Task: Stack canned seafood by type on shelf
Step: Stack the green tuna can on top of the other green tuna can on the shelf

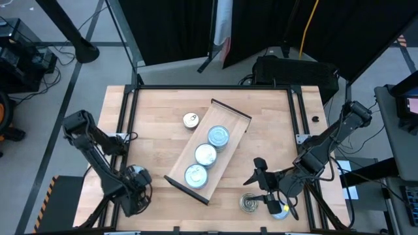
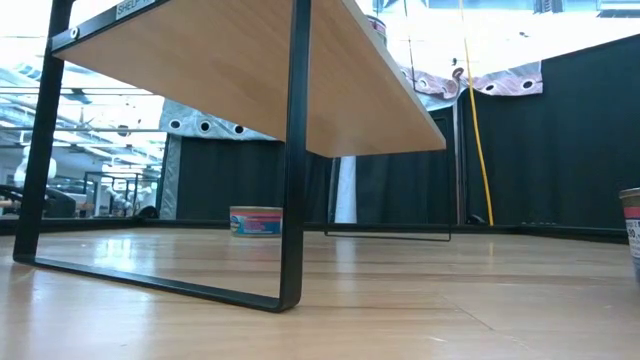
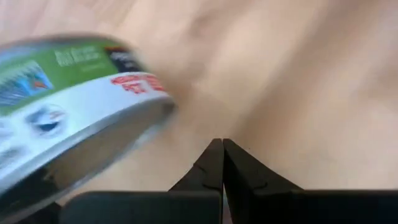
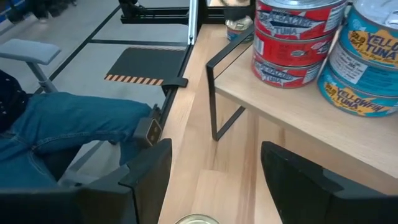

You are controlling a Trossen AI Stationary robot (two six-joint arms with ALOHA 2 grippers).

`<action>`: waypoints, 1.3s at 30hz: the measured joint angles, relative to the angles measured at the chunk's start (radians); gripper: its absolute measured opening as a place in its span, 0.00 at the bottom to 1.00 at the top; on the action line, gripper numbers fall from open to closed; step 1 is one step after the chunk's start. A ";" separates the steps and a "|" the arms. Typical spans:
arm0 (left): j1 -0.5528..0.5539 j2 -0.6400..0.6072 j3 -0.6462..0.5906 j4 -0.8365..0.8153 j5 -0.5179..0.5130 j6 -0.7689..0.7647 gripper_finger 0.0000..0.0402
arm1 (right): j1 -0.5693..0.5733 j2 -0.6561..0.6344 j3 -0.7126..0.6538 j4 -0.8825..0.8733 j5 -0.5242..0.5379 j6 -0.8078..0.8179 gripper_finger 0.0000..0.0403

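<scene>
The shelf (image 1: 232, 121) lies slantwise mid-table, a light board on dark legs (image 2: 291, 150). It carries three stacks of blue-topped tins (image 1: 206, 155); my right wrist view shows a red-labelled stack (image 4: 292, 37) and a blue one (image 4: 364, 59). A pale pull-tab tin (image 1: 191, 120) stands on the table beside the shelf, another (image 1: 249, 203) near the front edge. My left gripper (image 3: 222, 149) is shut at the near left corner, pointing down beside a green-and-white tin (image 3: 74, 106), with a small gap between them. My right gripper (image 4: 214, 149) hangs open above the front pull-tab tin (image 4: 198, 219).
One more tin (image 1: 281, 210) sits under my right arm near the front right corner. Black rails (image 1: 215, 87) frame the tabletop. A person's leg in jeans (image 4: 68, 121) shows beyond the table's edge. Bare wood lies between the shelf and the left rail (image 1: 150, 124).
</scene>
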 joint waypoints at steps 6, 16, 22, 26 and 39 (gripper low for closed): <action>0.000 -0.129 0.154 -0.149 -0.057 0.119 0.01 | 0.002 0.000 0.000 -0.002 0.003 -0.008 0.59; 0.078 -0.199 0.247 -0.424 -0.014 0.478 0.29 | 0.007 0.000 0.000 -0.029 0.003 0.001 0.59; 0.121 -0.195 0.242 -0.467 -0.012 0.585 0.68 | 0.007 0.000 0.000 -0.029 0.003 0.001 0.59; 0.125 -0.183 0.224 -0.466 -0.026 0.667 0.83 | 0.007 0.000 0.000 -0.029 0.003 -0.001 0.59; 0.152 -0.181 0.044 -0.359 0.071 0.765 0.76 | 0.007 0.000 0.000 -0.028 0.003 -0.007 0.59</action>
